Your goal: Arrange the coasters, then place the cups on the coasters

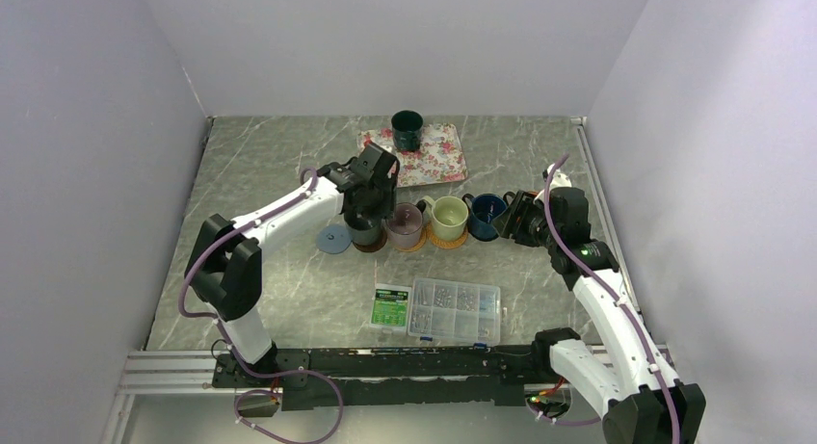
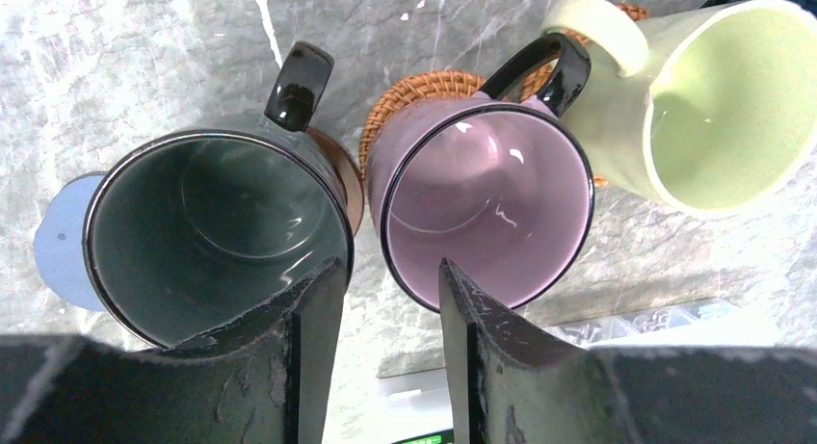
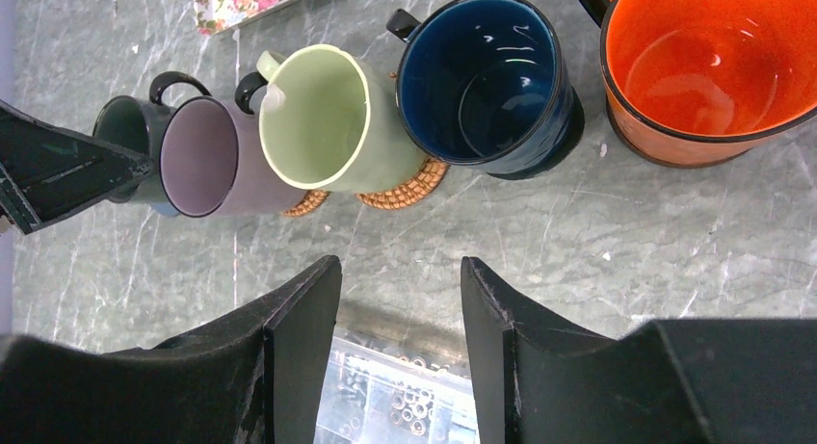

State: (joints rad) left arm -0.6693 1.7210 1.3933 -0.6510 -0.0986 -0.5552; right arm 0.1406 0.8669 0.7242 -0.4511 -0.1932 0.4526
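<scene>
Tight spacing; nothing held.
Left gripper (image 2: 390, 271) parted at grey-green cup (image 2: 212, 222) and mauve cup (image 2: 482, 194) rims; right gripper (image 3: 400, 266) parted above table (image 3: 578, 232).

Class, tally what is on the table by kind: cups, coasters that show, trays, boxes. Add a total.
Cups: 6 (orange, navy, pale green, mauve, grey-green, dark teal)
Coasters showing: 5 (light blue, dark brown, woven, woven, black)
Floral tray: 1
Clear screw box: 1
Total: 13

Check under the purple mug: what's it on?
A woven tan coaster sticks out from under the purple mug by its handle. The mug covers the rest.
</scene>
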